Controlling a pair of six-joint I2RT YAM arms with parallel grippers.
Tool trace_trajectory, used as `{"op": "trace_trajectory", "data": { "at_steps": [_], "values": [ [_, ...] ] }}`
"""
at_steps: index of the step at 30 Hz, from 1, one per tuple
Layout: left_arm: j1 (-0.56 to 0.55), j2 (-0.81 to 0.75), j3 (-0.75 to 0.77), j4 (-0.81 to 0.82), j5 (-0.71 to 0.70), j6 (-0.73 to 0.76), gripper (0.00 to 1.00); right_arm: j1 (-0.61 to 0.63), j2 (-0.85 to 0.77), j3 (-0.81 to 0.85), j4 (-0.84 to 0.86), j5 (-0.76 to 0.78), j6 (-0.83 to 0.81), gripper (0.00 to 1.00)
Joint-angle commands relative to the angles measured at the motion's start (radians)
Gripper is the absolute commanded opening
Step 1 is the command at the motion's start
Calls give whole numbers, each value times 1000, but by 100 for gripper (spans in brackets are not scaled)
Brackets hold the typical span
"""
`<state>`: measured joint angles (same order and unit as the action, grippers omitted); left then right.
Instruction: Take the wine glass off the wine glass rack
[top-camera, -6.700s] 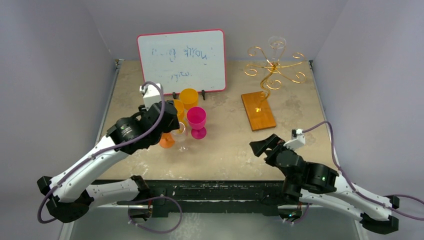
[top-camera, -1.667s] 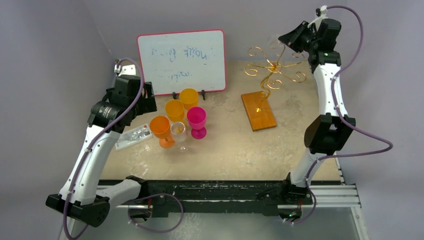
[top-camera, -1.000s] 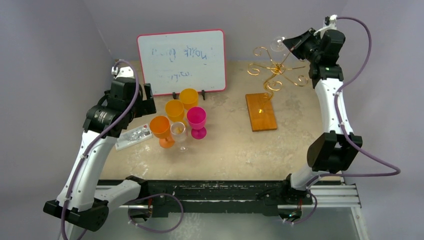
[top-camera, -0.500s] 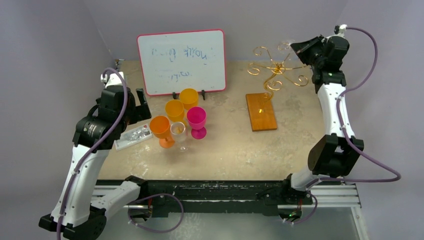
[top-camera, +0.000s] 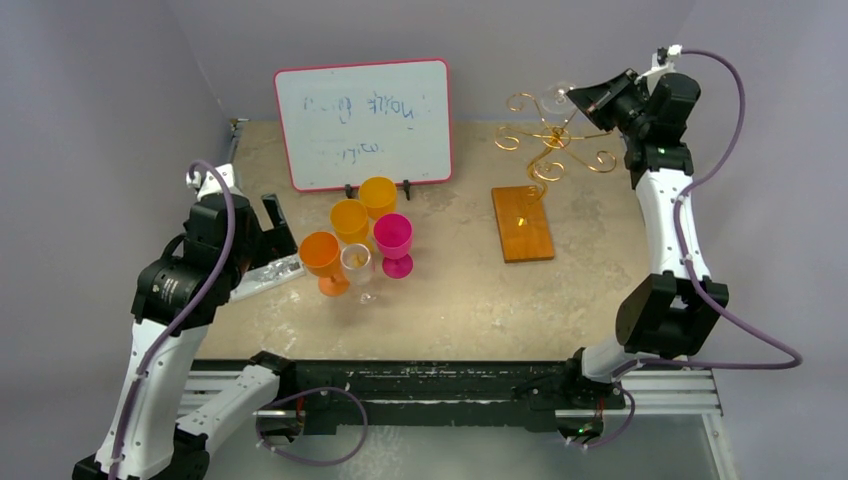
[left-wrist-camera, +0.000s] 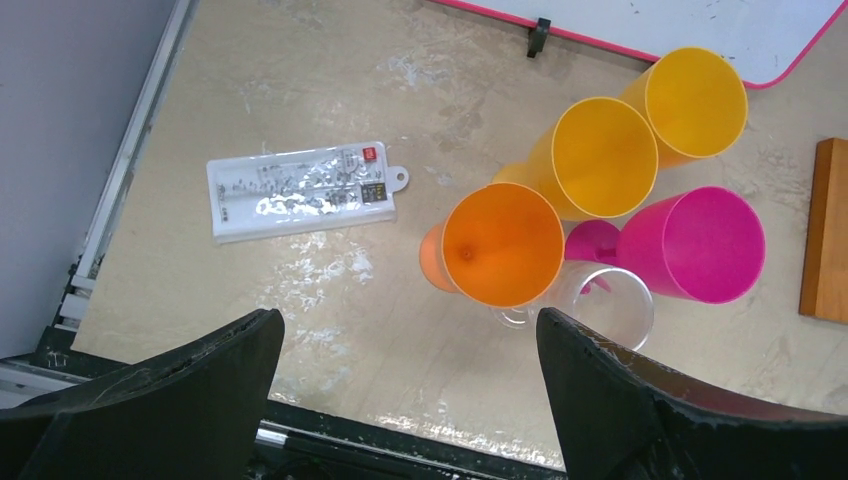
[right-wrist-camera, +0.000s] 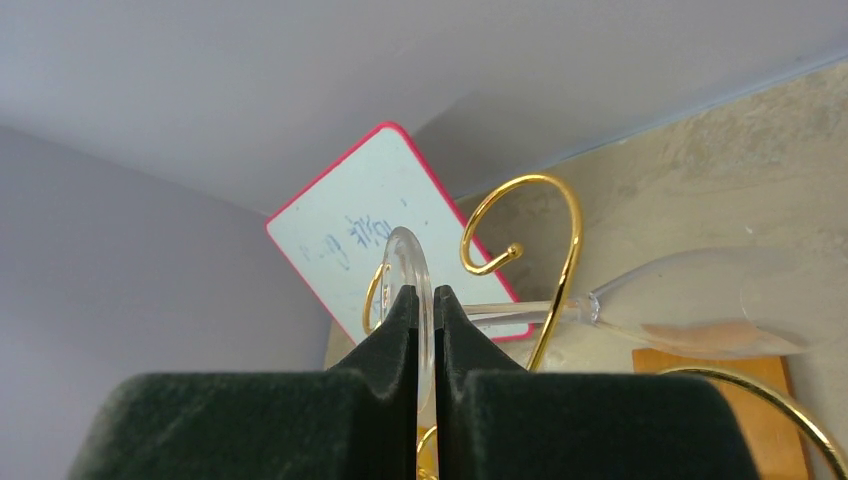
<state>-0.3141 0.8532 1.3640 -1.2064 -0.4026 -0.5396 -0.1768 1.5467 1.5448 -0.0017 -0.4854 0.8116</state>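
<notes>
Back-right corner of the beige counter (top-camera: 450, 310): my right pincer (right-wrist-camera: 423, 298) clenched on the wine glass (right-wrist-camera: 700, 312) by its foot, stem lying across a gold scroll of the wine glass rack (top-camera: 521, 222); lift-off step in hand, next I judge sliding the stem clear of the scroll without snagging.

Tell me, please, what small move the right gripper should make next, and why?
Probably ease the glass sideways, out of the rack's scroll. The right gripper is shut on the glass's foot, but the stem crosses the gold wire, so it looks not yet free.
</notes>
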Motion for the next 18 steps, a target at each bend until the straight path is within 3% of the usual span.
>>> {"op": "trace_trajectory", "data": {
  "at_steps": [1,8,18],
  "values": [
    [9,12,16,13,32,-35,97,1,-10,87,14,-134,-44,0],
    [7,1,-4,21,81,-54,97,34,51,175,-29,-166,-81,0],
    [8,15,-4,17,73,-48,97,78,183,343,-119,-59,-133,0]
  ]
}}
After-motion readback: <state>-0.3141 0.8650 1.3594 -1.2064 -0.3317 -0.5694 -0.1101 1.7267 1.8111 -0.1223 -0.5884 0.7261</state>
